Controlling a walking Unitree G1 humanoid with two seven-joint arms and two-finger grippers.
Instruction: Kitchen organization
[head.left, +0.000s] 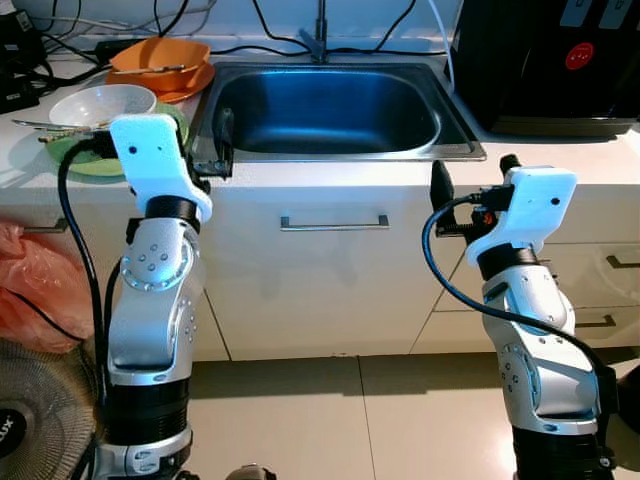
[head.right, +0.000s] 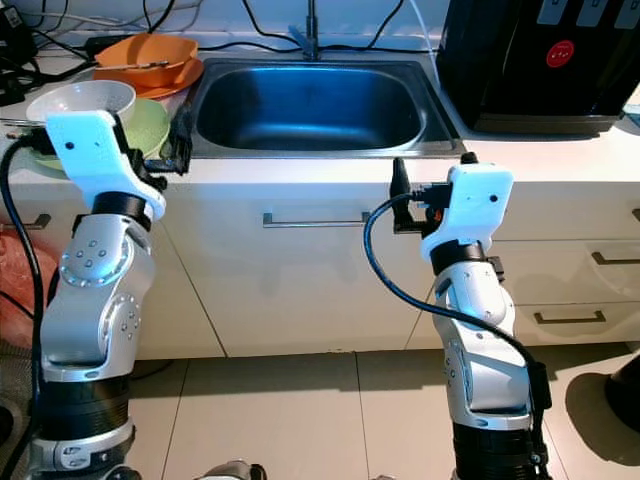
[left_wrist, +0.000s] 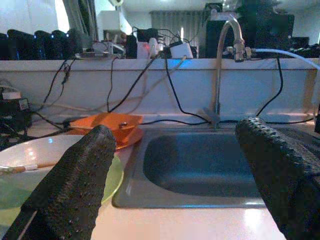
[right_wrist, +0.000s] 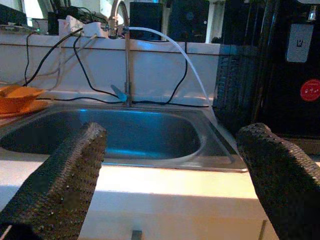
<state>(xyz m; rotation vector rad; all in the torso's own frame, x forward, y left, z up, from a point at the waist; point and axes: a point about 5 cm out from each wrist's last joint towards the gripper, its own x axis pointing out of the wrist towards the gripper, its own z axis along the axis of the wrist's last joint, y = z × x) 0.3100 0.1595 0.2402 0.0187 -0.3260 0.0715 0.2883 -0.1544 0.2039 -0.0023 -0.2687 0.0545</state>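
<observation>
This is a home kitchen: a shiny metal sink (head.left: 330, 110) with a tap (left_wrist: 226, 60), white drawers (head.left: 330, 260) below, and dirty bowls (head.left: 100, 105) (stacked beside it).

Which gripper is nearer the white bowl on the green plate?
Left. The left gripper hovers at the sink's front-left corner, just beside the white bowl on the green plate. The right gripper is off the counter's front edge, across the sink.
</observation>
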